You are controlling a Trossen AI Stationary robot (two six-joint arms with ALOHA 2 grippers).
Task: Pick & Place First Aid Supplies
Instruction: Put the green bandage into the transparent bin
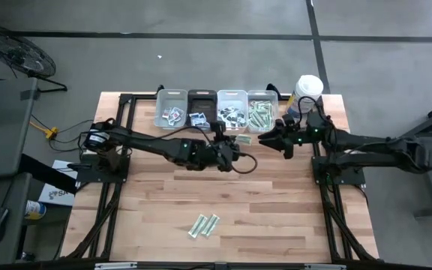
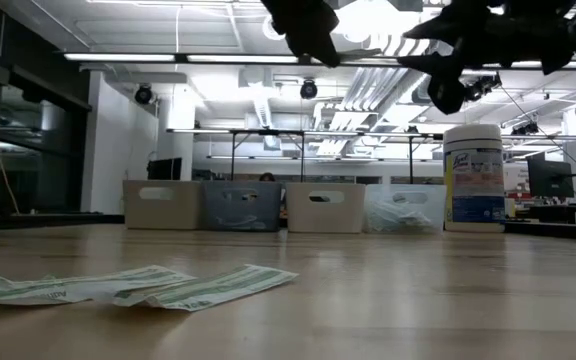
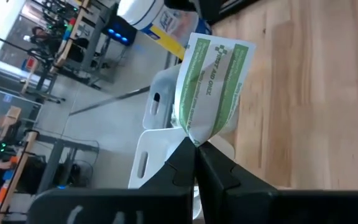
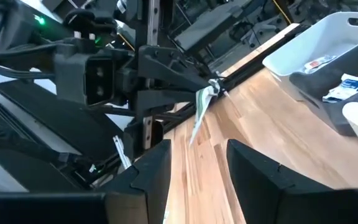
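Four small bins stand in a row along the far edge of the bench [image 1: 223,187]. From my left to my right: the first white bin [image 1: 171,107] holds a few squarish white packets with dark marks; the dark bin [image 1: 201,107] holds a few white-and-blue packets [image 1: 198,118]; the second white bin [image 1: 232,107] holds a small heap of white packets with dark print; the clear bin [image 1: 262,109] is filled with green-and-white strip packets. A tall white canister with a blue label [image 1: 308,91] stands just beside the clear bin, at the row's right end. My left arm reaches across the middle of the bench toward the row, and my left pincer [image 1: 235,144] hangs above the bench just in front of the second white bin. Its fingers are clamped on one green-and-white strip packet [image 3: 211,87], gripped at one end, with the rest standing free beyond the fingertips; its print reads "FIRST AID ONLY". My right arm comes in from the right edge of the bench, and my right pincer [image 1: 270,137] is raised just in front of the clear bin, pointed toward the left pincer; its fingers [image 4: 151,171] stand apart with nothing between them. Two further green-and-white strip packets [image 1: 205,225] lie flat on the near part of the bench, side by side with a narrow gap between them, well apart from the bins and both pincers.
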